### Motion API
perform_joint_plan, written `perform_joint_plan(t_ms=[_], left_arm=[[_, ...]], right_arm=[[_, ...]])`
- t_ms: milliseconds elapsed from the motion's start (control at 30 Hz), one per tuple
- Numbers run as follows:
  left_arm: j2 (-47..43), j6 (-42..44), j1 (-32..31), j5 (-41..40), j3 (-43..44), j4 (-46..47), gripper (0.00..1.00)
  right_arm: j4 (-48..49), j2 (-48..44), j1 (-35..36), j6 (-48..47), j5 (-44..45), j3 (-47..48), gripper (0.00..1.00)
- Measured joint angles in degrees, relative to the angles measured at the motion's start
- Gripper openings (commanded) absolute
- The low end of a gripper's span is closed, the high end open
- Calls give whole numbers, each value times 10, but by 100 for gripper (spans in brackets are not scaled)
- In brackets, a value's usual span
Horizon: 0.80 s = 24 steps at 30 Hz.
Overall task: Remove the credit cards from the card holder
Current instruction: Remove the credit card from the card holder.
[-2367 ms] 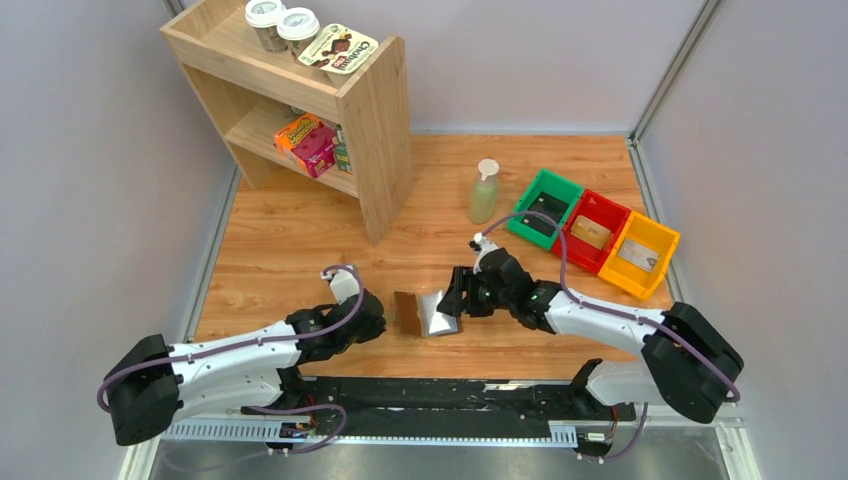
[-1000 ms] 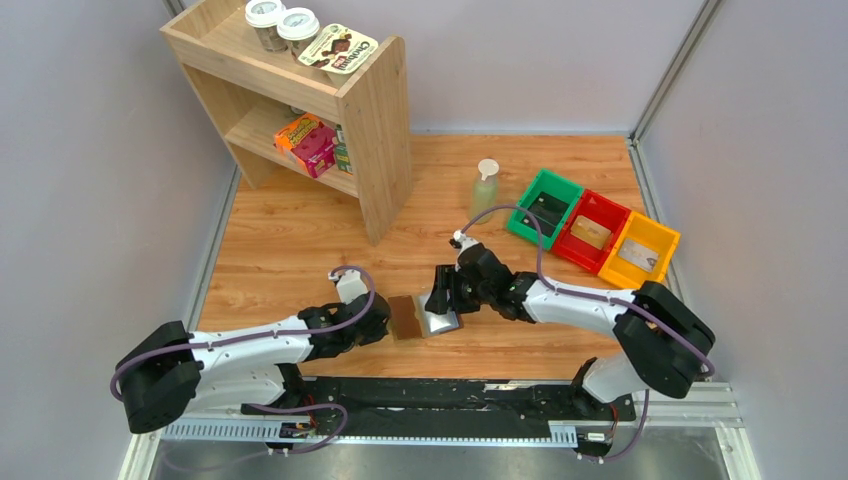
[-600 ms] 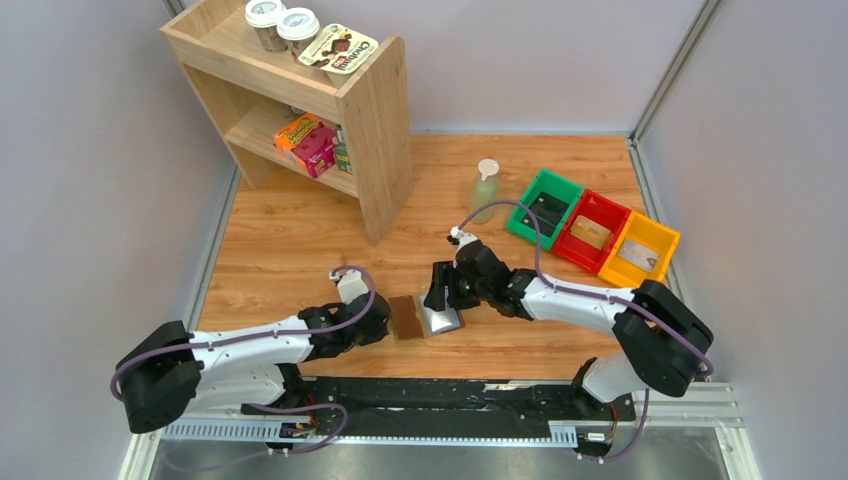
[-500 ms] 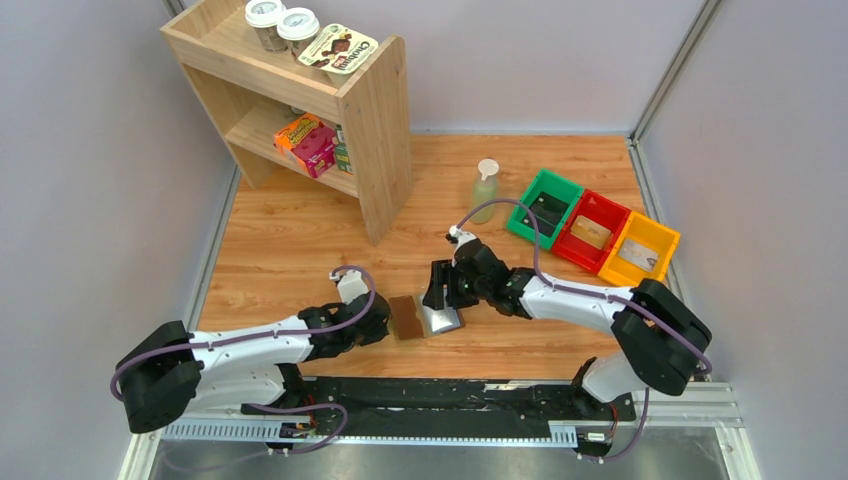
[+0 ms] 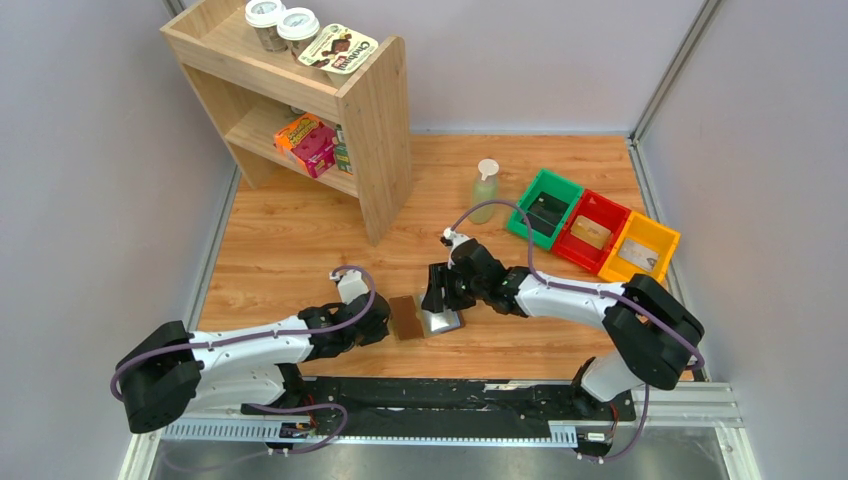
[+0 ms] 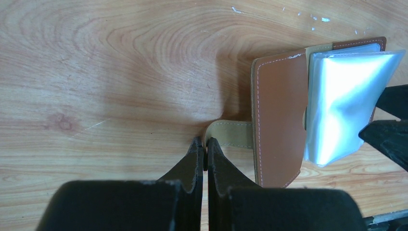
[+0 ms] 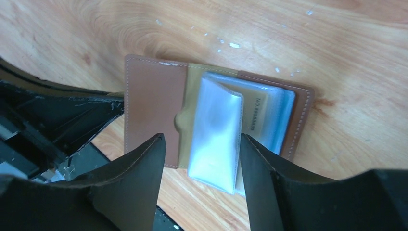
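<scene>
Card holder (image 5: pixel 418 318): lying open on the wooden table (image 5: pixel 300 230), near its front edge, between both arms.
Left gripper (image 6: pixel 204 146): clamped on the leather tab (image 6: pixel 233 134).
Right gripper (image 7: pixel 202 140): spread open, astride raised clear sleeves (image 7: pixel 216 134).
Card (image 7: pixel 257 115): tucked inside the sleeves.

Glare on the clear sleeves (image 7: pixel 214 139) hides most of the tan card (image 7: pixel 257 113) beneath.

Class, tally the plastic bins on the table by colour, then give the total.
Green bin: 1
Red bin: 1
Yellow bin: 1
Total: 3
</scene>
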Motion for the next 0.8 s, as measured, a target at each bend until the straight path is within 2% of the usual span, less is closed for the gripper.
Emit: perform_joint_plan(t_ms=[400,567,633,800], left_arm=[[-29,4,0,9,-11,11,0],[-49,4,0,11,-20,17,1],[-55,4,0,12,-22,17,3],[-91,1,0,11,-24,2,21]], right_arm=[[3,2,38,1,-64,37,62],[24,44,53,9,-83,64,64],[35,70,58,15,-89,72,64],[52,122,62,36,-98,74,64]])
